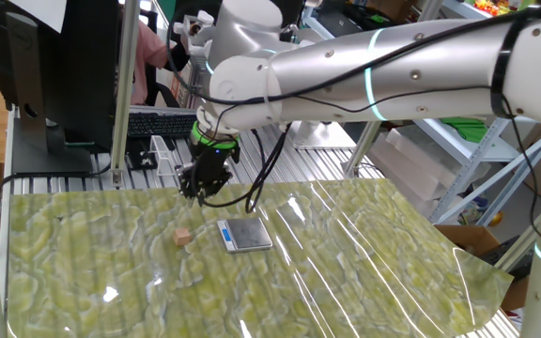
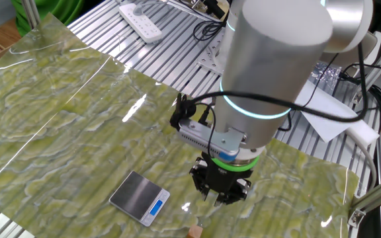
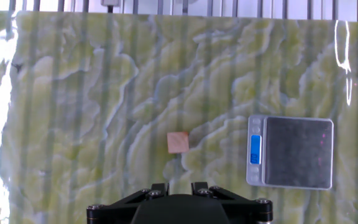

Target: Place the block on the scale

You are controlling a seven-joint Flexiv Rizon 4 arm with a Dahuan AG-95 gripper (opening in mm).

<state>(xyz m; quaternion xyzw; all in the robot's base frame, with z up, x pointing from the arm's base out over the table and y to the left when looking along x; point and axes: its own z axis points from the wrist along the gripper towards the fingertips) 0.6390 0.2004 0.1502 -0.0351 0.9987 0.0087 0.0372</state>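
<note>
While the gripper (image 1: 202, 191) hangs above the mat holding nothing, its opening hard to judge, the block (image 3: 178, 142) lies near the centre of the hand view, beside the scale (image 3: 291, 152) at 3 o'clock.

Your arm (image 1: 374, 56) reaches in from the right in one fixed view, long silver links bent at an elbow, teal light rings glowing at the joints. The wrist (image 2: 270, 66) points straight down, a green ring just above the black gripper (image 2: 221, 193). It hangs above the table, touching nothing. You can't tell how far its fingers stand apart.
</note>
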